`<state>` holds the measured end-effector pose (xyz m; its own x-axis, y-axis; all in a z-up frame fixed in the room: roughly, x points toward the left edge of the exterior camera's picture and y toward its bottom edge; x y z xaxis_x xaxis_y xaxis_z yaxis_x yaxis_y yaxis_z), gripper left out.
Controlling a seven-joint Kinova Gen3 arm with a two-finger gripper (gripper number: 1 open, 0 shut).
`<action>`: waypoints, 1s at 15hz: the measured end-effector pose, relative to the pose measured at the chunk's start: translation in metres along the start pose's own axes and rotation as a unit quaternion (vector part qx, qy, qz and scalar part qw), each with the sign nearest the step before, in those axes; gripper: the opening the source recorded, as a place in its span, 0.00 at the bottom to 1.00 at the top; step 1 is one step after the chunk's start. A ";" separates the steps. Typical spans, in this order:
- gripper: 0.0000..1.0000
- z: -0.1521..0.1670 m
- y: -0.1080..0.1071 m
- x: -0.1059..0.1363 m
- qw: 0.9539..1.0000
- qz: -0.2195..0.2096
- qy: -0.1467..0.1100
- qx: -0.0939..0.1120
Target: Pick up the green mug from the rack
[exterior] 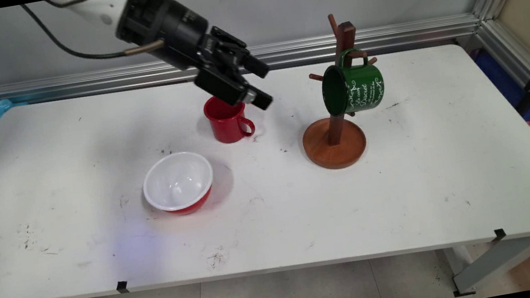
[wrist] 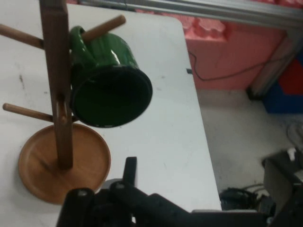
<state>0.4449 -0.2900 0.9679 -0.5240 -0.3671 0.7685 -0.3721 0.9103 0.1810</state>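
My black gripper point(exterior: 263, 86) hangs open above the table's back middle, empty, tilted toward the right. A red mug point(exterior: 226, 120) stands just under and behind it, partly hidden by the hand, with its handle to the right. To the right stands a wooden mug tree point(exterior: 335, 146) on a round base, and a green mug point(exterior: 353, 88) with white lettering hangs from one of its pegs. In the hand view the green mug point(wrist: 111, 92) shows its dark mouth, the mug tree point(wrist: 59, 94) rises at left, and one finger point(wrist: 130, 170) pokes up from below.
A red bowl point(exterior: 178, 183) with a white inside sits in front of the red mug, toward the near left. The table's right edge point(wrist: 199, 118) drops off to pink and blue clutter on the floor. An aluminium rail runs along the wall.
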 end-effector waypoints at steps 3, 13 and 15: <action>1.00 0.015 0.007 0.003 1.000 -0.020 0.009 0.012; 1.00 0.072 0.024 0.012 0.994 -0.085 0.029 0.064; 1.00 0.080 0.027 0.013 0.993 -0.093 0.031 0.070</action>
<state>0.3671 -0.2857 0.9341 -0.3898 -0.5108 0.7663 -0.5632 0.7905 0.2405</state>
